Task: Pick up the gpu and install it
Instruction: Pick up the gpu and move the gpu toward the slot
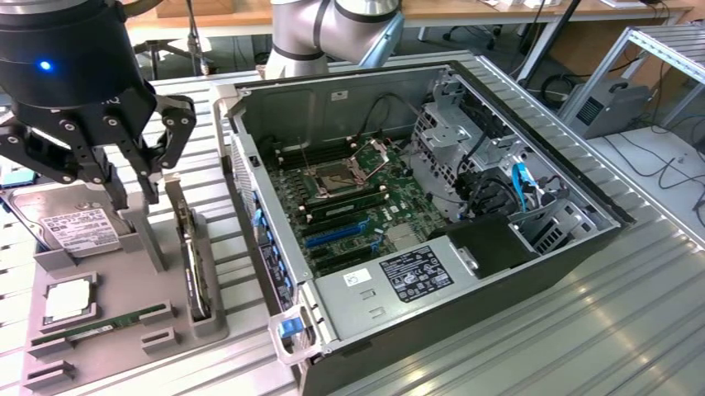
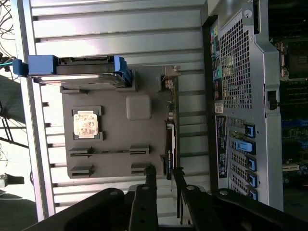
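Closest to the lens, end effector (image 1: pixel 134 194): released, slightly open, holding nothing, poised above gray tray (image 1: pixel 132 280) on worktop (image 1: pixel 617 330). Lines up over one end of gpu (image 1: pixel 196 264), parked on edge in a slot (image 1: pixel 210 323), probably to leave both faces free for pinching. Lower edge sunk in slot, unseen; markings on card too small to read.

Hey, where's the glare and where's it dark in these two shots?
Wrist view: the square silver processor chip glares white; the interior of the open metal computer case sinks into shadow. Exterior view: even light; a blue lamp glows on the black hand.
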Controlling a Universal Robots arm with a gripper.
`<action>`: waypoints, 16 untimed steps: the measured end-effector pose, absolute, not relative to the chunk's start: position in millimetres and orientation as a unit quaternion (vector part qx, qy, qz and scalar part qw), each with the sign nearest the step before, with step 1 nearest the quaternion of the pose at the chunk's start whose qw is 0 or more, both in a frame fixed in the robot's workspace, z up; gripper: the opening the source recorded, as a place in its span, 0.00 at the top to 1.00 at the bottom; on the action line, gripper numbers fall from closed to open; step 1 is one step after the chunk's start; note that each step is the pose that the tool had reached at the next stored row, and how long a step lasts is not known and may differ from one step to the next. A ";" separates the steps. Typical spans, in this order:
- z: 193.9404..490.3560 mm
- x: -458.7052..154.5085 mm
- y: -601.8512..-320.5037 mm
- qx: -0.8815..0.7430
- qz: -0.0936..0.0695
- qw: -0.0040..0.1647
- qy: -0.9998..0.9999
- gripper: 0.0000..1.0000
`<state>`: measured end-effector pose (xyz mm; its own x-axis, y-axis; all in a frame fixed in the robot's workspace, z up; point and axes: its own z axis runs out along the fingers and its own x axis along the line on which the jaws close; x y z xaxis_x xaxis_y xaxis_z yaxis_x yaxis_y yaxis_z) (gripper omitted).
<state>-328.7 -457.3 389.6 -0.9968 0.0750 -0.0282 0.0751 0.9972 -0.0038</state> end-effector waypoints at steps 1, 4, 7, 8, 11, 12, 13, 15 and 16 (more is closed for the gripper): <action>389.6 -328.7 -457.3 0.038 -0.002 0.014 0.999 0.71; 389.6 -328.7 -457.3 0.038 -0.002 0.014 0.999 0.58; 389.6 -328.7 -457.3 0.038 -0.002 0.014 0.999 0.52; 389.6 -328.7 -457.3 0.038 -0.002 0.014 0.999 0.52; 389.6 -328.7 -457.3 0.038 -0.002 0.014 0.999 0.52; 389.6 -328.7 -457.3 0.038 -0.002 0.014 0.999 0.52; 389.6 -328.7 -457.3 0.038 -0.002 0.014 0.999 0.52; 389.6 -328.7 -457.3 0.038 -0.002 0.014 0.999 0.52; 389.6 -328.7 -457.3 0.038 -0.002 0.014 0.999 0.52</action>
